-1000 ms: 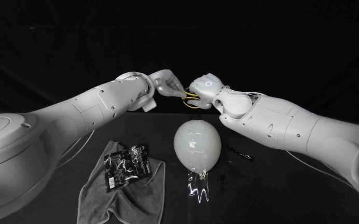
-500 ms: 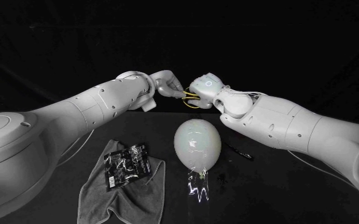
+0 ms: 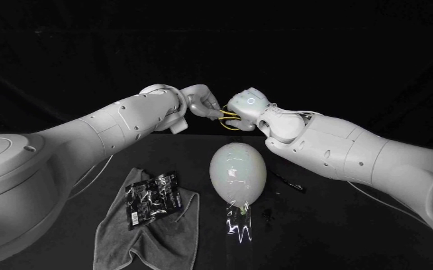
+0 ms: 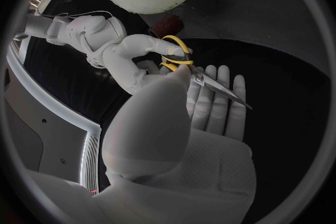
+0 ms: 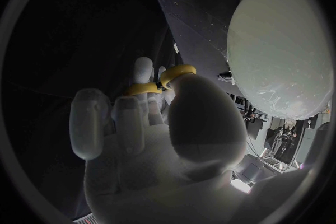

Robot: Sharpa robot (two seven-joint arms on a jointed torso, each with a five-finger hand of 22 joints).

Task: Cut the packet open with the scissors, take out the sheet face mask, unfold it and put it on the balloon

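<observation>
The robot's left hand [image 3: 206,102] and right hand [image 3: 248,108] meet in the air above the far part of the black table [image 3: 347,223], both on the yellow-handled metal scissors [image 3: 228,119]; in the left wrist view the closed blades lie across the left hand's fingers [image 4: 210,115], which are stretched out straight and close together, with the thumb pressing down near the pivot, so the blades are pinched there; the right hand reaches the yellow loops from the other side, and its wrist view shows the loops sitting around the thumb tip and a finger, with the remaining fingers [image 5: 129,123] curled in toward the palm; the pale, egg-shaped balloon [image 3: 238,170] lies on the table below and in front of the two hands, its narrow end toward the robot; the glossy black face-mask packet [image 3: 153,199] lies flat on a crumpled grey cloth [image 3: 144,242] just left of the balloon, apart from it and touched by neither hand; the sheet mask itself cannot be seen.
</observation>
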